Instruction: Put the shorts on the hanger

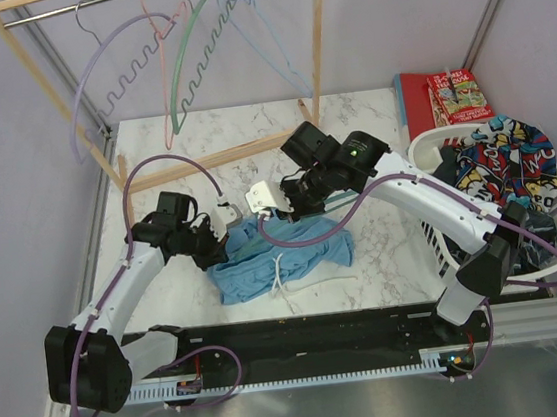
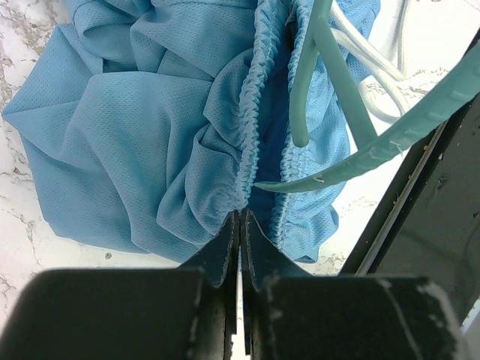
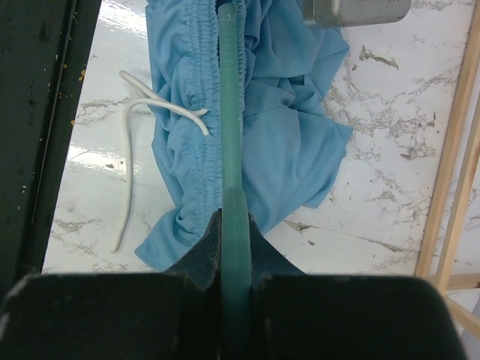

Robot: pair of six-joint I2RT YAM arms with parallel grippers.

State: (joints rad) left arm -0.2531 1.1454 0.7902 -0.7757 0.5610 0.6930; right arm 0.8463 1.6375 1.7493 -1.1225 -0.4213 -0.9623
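L tool point(image 2: 240, 217) nipping shorts point(image 2: 127, 127), R tool point(image 3: 234, 219) – clamped on hanger point(image 3: 231, 112)

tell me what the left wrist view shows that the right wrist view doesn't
Only left wrist: the left gripper pinching the shorts at the elastic waistband, with the hanger inside the waist opening. Only right wrist: the right gripper clamped on the hanger's bar, plus the wooden rack post. Both: shorts, hanger, white drawstring, marble table.
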